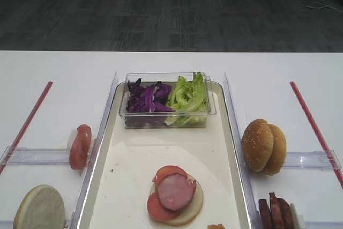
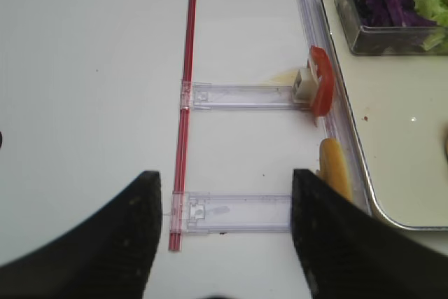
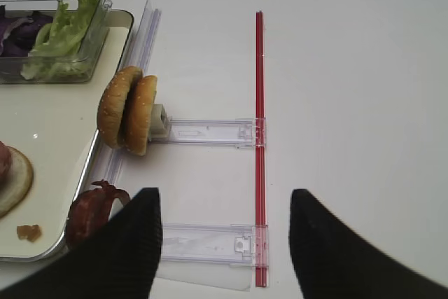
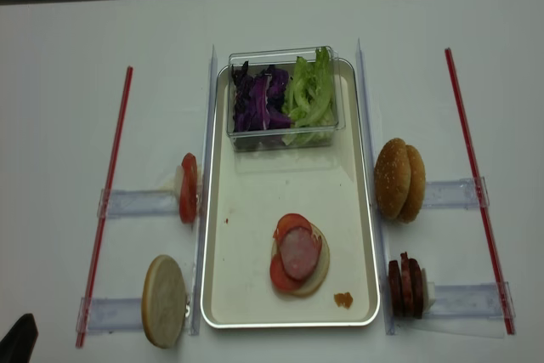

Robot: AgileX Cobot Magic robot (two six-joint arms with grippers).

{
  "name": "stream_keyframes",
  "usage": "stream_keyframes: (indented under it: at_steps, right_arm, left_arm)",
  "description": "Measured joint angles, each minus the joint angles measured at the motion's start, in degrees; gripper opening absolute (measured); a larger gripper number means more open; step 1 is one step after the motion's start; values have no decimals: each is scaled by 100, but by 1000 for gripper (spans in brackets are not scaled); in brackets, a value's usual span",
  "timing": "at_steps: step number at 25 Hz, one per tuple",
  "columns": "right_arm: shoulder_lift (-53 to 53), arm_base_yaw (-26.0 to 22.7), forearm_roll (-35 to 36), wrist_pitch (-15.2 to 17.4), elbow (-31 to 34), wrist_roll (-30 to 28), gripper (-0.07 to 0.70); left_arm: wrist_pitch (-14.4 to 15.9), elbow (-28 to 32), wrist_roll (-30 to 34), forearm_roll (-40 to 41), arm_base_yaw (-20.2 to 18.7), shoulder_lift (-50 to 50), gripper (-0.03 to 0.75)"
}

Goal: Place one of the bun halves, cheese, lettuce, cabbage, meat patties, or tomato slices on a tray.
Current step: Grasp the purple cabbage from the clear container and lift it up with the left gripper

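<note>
Black left gripper [image 2: 222,232] and black right gripper [image 3: 224,243] hovering wide, holding nothing. Purple shredded cabbage [image 4: 259,98] sitting in clear plastic tub [image 4: 280,133] (beside ruffled green lettuce [image 4: 310,93]) on silver-rimmed cream tray [image 4: 255,291].

Shiny metal-rimmed tray [image 4: 368,235], clear plastic tub [image 4: 285,138].

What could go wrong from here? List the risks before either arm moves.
1. The cabbage and lettuce share one clear tub; a grab may lift both or drag the tub.
2. The stack on the tray already has tomato slices sliding out from under the pink meat slice; a nudge could topple it.
3. The sesame bun halves stand on edge in their rack, close to the tray's rim, and may roll when pinched.
</note>
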Motion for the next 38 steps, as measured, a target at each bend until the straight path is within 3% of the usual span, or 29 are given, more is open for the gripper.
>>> stream_keyframes:
  at_steps: [38]
  right_arm:
    - [0,0,0,0,0,0,417]
  left_arm:
    - [0,0,0,-8,0,0,420]
